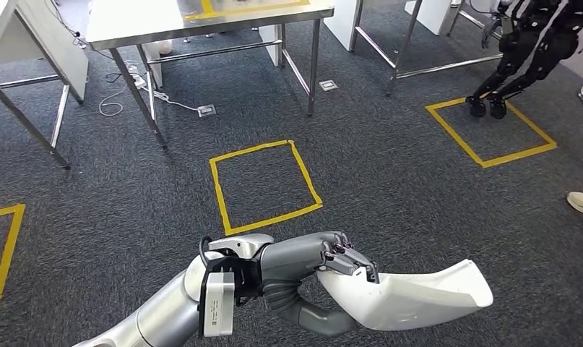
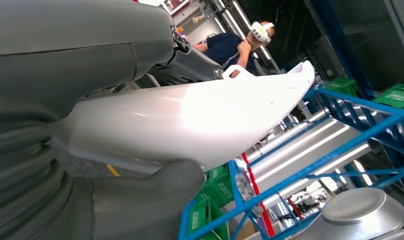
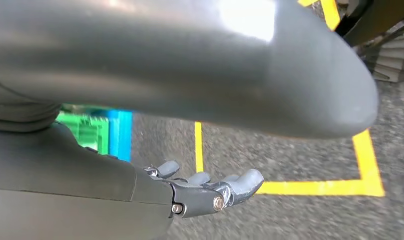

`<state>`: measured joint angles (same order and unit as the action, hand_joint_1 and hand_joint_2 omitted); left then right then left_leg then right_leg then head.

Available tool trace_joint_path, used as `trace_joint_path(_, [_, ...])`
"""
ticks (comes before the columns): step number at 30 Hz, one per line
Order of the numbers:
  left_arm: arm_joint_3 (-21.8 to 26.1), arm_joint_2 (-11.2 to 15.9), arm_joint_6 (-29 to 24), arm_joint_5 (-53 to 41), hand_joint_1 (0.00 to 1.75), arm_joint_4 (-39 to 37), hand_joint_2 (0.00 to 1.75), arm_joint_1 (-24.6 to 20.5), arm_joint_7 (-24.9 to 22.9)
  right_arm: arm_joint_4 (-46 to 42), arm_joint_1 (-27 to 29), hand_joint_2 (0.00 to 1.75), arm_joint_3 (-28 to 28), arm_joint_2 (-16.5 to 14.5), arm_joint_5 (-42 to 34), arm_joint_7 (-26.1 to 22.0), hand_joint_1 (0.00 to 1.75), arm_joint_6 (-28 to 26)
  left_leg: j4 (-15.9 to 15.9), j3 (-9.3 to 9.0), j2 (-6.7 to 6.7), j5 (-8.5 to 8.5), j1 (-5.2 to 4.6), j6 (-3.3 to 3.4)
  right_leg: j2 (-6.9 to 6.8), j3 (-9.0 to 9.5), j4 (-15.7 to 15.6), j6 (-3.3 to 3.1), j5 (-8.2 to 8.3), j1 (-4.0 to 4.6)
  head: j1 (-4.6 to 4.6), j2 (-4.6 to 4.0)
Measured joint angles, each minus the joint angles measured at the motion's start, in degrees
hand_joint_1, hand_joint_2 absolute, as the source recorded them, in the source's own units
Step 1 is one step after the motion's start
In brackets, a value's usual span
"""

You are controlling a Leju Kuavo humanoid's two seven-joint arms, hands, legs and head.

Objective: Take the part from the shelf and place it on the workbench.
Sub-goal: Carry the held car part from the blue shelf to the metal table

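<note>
I judged the white part (image 1: pixel 407 295) a light, stiff, glossy shell, likely slippery, best taken at its narrow end. My left hand (image 1: pixel 324 260) clasped that end, carrying the part above the carpeted floor (image 1: pixel 389 181), short of the steel surface (image 1: pixel 201 22). My right hand (image 3: pixel 210 187) hung loose, fingers apart, grasping nothing.
</note>
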<state>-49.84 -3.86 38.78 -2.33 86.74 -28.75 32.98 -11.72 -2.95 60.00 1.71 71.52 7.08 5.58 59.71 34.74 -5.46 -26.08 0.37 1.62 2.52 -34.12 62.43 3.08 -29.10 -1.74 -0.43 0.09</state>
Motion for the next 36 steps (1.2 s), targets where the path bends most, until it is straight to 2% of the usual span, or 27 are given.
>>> trace_joint_path(1, [-0.05,-0.02,-0.01,-0.02,1.75,0.01,1.75,-0.02,-0.02,0.00,-0.02,0.00,0.00,0.01,0.00,-0.01,0.00,-0.01,0.11,0.20,-0.61,0.05,0.00,-0.39,0.97,1.02,-2.31,-0.17,0.61,-0.04,0.01,0.00])
trace_joint_path(2, [-0.10,-0.04,-0.01,-0.04,1.75,0.01,1.75,-0.03,-0.03,0.01,-0.03,0.00,0.00,0.01,0.01,0.00,0.00,-0.01,0.09,0.40,-1.19,0.16,0.02,-0.83,1.61,1.41,-3.28,-0.40,0.60,0.02,0.02,0.00])
trace_joint_path(4, [-0.22,-0.01,-0.01,-0.07,1.75,0.02,1.75,-0.04,-0.06,0.00,-0.07,0.00,0.00,0.00,0.01,0.01,0.00,-0.01,-0.17,0.72,-2.25,0.50,0.12,-1.73,0.63,1.45,-3.47,-1.15,0.75,0.12,0.02,0.00])
trace_joint_path(5, [-0.25,0.02,-0.01,-0.07,1.75,0.04,1.75,-0.05,-0.05,-0.01,-0.11,0.00,0.00,-0.01,0.01,-0.01,0.00,-0.01,0.01,0.90,-1.65,0.40,0.09,-2.06,-0.01,1.55,-3.65,-1.60,0.89,0.10,-0.02,0.00])
trace_joint_path(6, [-0.29,0.06,-0.02,-0.07,1.75,0.06,1.75,-0.11,-0.05,-0.01,-0.13,0.00,0.00,-0.03,0.00,-0.03,0.00,-0.01,1.00,1.45,-0.27,-0.30,0.00,-2.35,-0.76,1.63,-3.84,-2.10,1.00,0.06,-0.19,0.00])
trace_joint_path(8, [-0.37,0.10,-0.03,-0.07,1.75,0.10,1.75,-0.21,-0.04,-0.01,-0.06,0.00,0.00,-0.04,0.00,-0.06,0.00,-0.01,6.42,4.00,3.42,-3.56,-0.11,-2.74,-2.35,1.72,-4.03,-2.81,1.00,0.18,-0.57,0.00])
trace_joint_path(9, [-0.42,0.15,-0.03,-0.08,1.75,0.08,1.75,-0.22,-0.05,-0.01,0.05,0.00,0.00,-0.04,0.00,-0.06,0.00,-0.01,10.28,5.81,4.41,-5.52,-0.06,-2.91,-3.19,1.70,-4.01,-3.01,0.93,0.30,-0.71,0.00])
trace_joint_path(10, [-0.46,0.22,-0.03,-0.09,1.75,0.05,1.75,-0.20,-0.06,-0.01,0.15,0.00,0.00,-0.03,0.01,-0.05,0.00,-0.01,13.62,7.35,4.79,-6.89,0.00,-3.04,-4.04,1.68,-3.99,-3.07,0.89,0.39,-0.73,0.00])
trace_joint_path(11, [-0.51,0.31,-0.04,-0.11,1.75,0.02,1.75,-0.17,-0.07,-0.01,0.19,0.00,0.00,-0.03,0.01,-0.06,0.00,-0.01,15.49,8.13,4.92,-7.30,0.02,-3.10,-4.84,1.68,-3.97,-3.08,0.87,0.45,-0.73,0.00])
trace_joint_path(12, [-0.56,0.40,-0.05,-0.14,1.75,-0.01,1.75,-0.16,-0.08,-0.01,0.16,0.00,0.00,-0.02,0.02,-0.08,0.00,-0.01,15.15,7.76,5.09,-6.59,0.03,-3.08,-5.63,1.71,-3.95,-3.06,0.83,0.50,-0.73,0.00])
trace_joint_path(13, [-0.62,0.46,-0.07,-0.16,1.75,-0.01,1.75,-0.16,-0.08,0.00,0.09,0.00,0.00,-0.03,0.02,-0.13,0.00,-0.01,12.66,6.28,5.49,-5.04,0.01,-2.96,-6.33,1.79,-3.92,-2.98,0.77,0.53,-0.73,0.00])
trace_joint_path(15, [-0.75,0.45,-0.20,-0.33,1.75,0.01,1.75,-0.26,-0.08,0.01,-0.01,0.00,0.01,-0.04,-0.06,-0.45,0.00,-0.01,4.88,1.85,6.84,-1.94,-0.17,-2.41,-7.30,1.95,-3.77,-2.57,0.51,0.71,-0.73,0.00])
trace_joint_path(16, [-0.81,0.40,-0.30,-0.43,1.75,0.02,1.75,-0.31,-0.08,0.01,-0.06,0.00,0.02,-0.04,-0.16,-0.67,0.00,-0.06,2.10,0.35,7.35,-1.19,-0.28,-1.99,-7.64,1.99,-3.68,-2.26,0.41,0.85,-0.70,0.00])
trace_joint_path(17, [-0.85,0.35,-0.41,-0.53,1.75,0.03,1.75,-0.36,-0.08,0.00,-0.14,0.00,0.04,-0.04,-0.32,-0.88,0.00,-0.15,0.56,-0.41,7.54,-0.98,-0.41,-1.59,-7.89,2.00,-3.64,-1.93,0.37,0.98,-0.68,0.00])
trace_joint_path(18, [-0.90,0.33,-0.50,-0.67,1.75,0.04,1.75,-0.37,-0.09,-0.01,-0.24,0.00,0.10,-0.03,-0.48,-1.00,0.00,-0.25,0.15,-0.53,7.40,-1.04,-0.47,-1.29,-8.14,1.95,-3.59,-1.71,0.31,1.09,-0.67,0.00])
trace_joint_path(22, [-1.13,0.41,-0.75,-1.83,1.75,0.05,1.75,-0.41,-0.16,-0.01,-0.41,0.00,0.39,0.12,-0.65,-1.10,0.00,-0.53,-0.06,-0.47,7.16,-0.78,-0.43,-0.94,-8.19,2.14,-3.99,-2.85,0.66,1.19,-0.55,0.00])
trace_joint_path(29, [-1.75,0.41,-0.98,-2.34,1.75,0.09,1.75,-0.43,-0.10,-0.01,-0.38,0.00,0.46,0.26,-0.51,-1.19,0.00,-1.09,-0.01,-0.46,7.39,-0.87,-0.56,-0.36,-8.01,2.48,-4.81,-1.15,1.12,1.09,-0.54,0.00])
trace_joint_path(36, [-1.95,0.31,-1.08,-2.43,1.75,0.52,1.75,-0.49,-0.15,0.01,-0.40,0.00,0.46,-0.17,-0.25,-1.77,0.00,-2.07,-0.02,-0.52,7.42,-0.80,-0.53,-0.33,-7.97,2.46,-4.80,-0.97,1.18,1.16,-0.55,0.00])
